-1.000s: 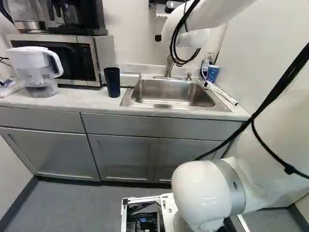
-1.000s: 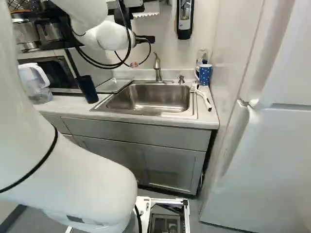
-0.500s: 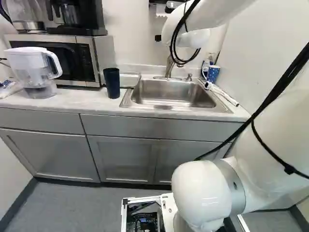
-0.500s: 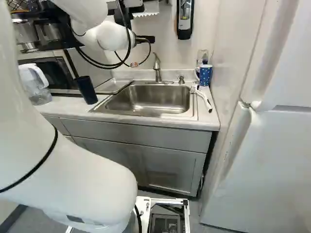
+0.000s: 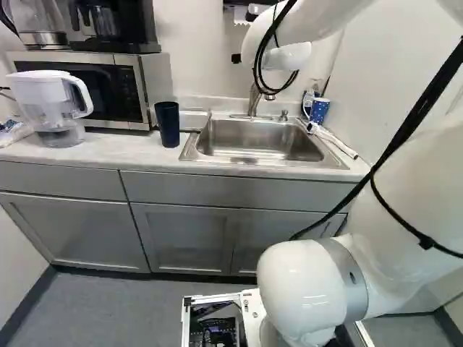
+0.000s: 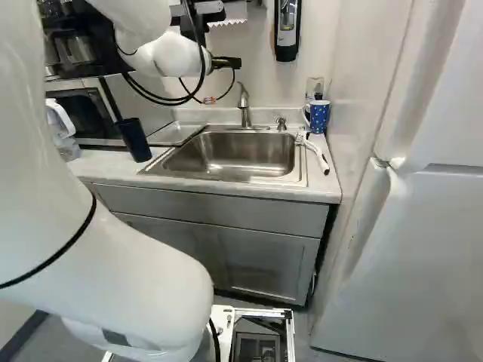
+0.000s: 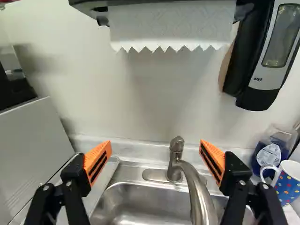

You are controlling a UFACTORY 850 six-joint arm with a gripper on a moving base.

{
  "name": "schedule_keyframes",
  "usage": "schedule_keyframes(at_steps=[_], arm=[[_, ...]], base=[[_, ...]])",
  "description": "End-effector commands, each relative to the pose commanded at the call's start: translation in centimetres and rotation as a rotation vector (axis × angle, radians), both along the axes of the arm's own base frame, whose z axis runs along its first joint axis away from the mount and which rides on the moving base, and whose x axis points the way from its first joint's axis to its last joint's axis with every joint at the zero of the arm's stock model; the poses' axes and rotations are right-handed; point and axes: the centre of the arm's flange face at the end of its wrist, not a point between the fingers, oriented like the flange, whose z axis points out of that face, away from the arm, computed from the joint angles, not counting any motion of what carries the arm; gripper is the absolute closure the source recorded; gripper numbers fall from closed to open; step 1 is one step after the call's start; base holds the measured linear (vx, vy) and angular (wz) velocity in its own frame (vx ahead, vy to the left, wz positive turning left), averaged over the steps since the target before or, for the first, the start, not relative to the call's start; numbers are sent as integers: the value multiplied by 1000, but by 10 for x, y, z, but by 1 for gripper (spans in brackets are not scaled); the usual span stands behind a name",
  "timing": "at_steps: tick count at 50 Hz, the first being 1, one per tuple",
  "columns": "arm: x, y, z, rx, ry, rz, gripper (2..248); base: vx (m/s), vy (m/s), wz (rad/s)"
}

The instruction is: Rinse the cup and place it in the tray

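Standing beside the sink [image 5: 260,137], the dark blue tumbler [image 5: 167,123] is presumably staged for rinsing; the gripper [image 7: 155,142], spread and empty above the sink, appears ready for grasping.

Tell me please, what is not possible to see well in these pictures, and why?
- Inside of the dark cup: both base views, opening too dark and narrow.
- Water jug: right base view, partly behind the arm.
- Front of the sink: wrist view, cut off by the edge.
- Spotted mug: wrist view, cut off by the edge.
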Motion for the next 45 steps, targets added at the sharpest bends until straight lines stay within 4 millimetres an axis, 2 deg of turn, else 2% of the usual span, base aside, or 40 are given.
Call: schedule_keyframes(at_steps=[45], arm=[[42,0,-12,0,149,0,3]], base=[[0,0,0]])
